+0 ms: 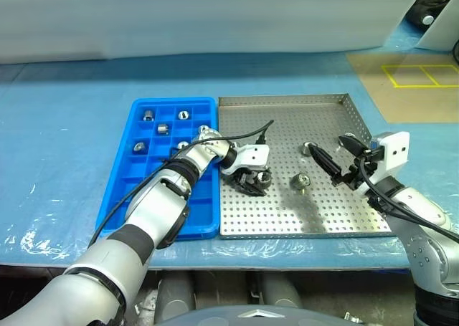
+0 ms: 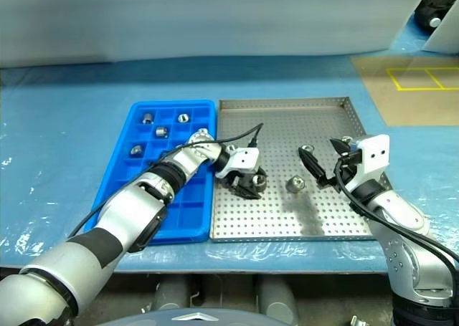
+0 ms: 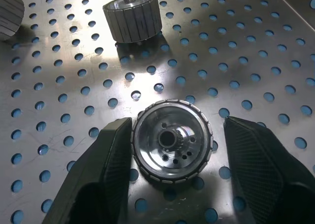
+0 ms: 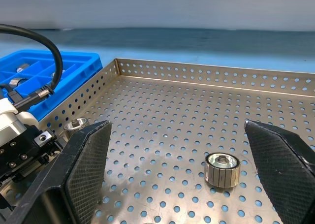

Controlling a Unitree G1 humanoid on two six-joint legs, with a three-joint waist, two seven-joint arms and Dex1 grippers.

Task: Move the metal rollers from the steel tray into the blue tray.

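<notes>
The steel tray (image 1: 287,111) holds several loose metal rollers, one (image 1: 300,181) near its middle and one (image 1: 307,148) just behind it. My left gripper (image 1: 252,180) is low over the tray's left part and open. A roller (image 3: 172,141) lies flat between its fingers, close against one pad (image 3: 115,150) and clear of the other. My right gripper (image 1: 337,158) hovers wide open over the tray's right part, with a roller (image 4: 221,170) on the floor ahead of it. The blue tray (image 1: 122,186) holds several rollers (image 1: 163,129) in its far compartments.
The two trays sit side by side on a blue covered table (image 1: 64,125). A black cable (image 1: 244,134) loops over the left wrist above the trays' shared edge. Yellow floor markings (image 1: 419,75) lie at the far right.
</notes>
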